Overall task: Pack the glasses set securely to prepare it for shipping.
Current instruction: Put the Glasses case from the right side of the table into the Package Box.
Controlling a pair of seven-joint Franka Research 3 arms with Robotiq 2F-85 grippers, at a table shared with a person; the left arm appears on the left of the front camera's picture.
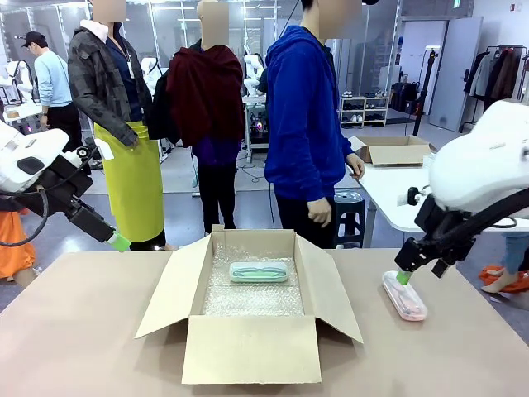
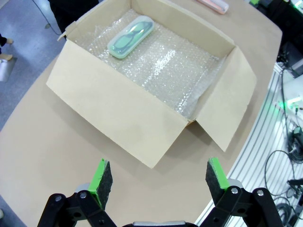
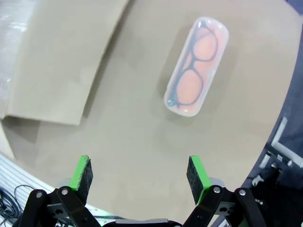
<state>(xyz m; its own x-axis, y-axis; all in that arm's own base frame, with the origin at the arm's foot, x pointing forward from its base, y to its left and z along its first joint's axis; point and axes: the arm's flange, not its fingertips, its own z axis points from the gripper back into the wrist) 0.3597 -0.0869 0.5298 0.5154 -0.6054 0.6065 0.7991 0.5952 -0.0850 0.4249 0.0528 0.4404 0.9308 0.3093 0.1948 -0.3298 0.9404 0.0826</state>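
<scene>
**Pink case** (image 3: 196, 66)
- It is found lying flat on the bare table (image 1: 83, 331), at the lower right of the front view. It is outside the box and apart from the box's right flap.
- The shell is translucent, and dark-framed glasses are seen through it.
- It is judged light, stiff-shelled, smooth and probably slippery. The contents are fragile, so only a moderate squeeze is advised.
- Hold is best taken across the short width near the middle, with the pads on the long straight sides and not on the rounded ends.

**Mint-green case** (image 1: 259, 271)
- It is already inside the cardboard box (image 1: 248, 351), lying flat towards the far wall, with its long axis across the frame.
- The same handling is expected.

**Box**
- It is placed at the centre of the front view, with its flaps open and splayed outward.
- The floor is lined with a bubble-wrap sheet (image 1: 252, 302), and nothing else is noted inside.
- The near part of the lining is free and is judged room enough for the second case.

**Right gripper** (image 3: 139, 172)
- The jaws are spread wide and nothing is held.
- In its wrist view the pink case lies at the upper right, apart from both pads.

**Left gripper** (image 2: 156, 177)
- The jaws are spread wide and empty.
- It is held off at the left edge of the front view, looking down on the box.

**Progress:** judged about half done. One case is packed, one is outside, and the flaps are not yet closed.
</scene>
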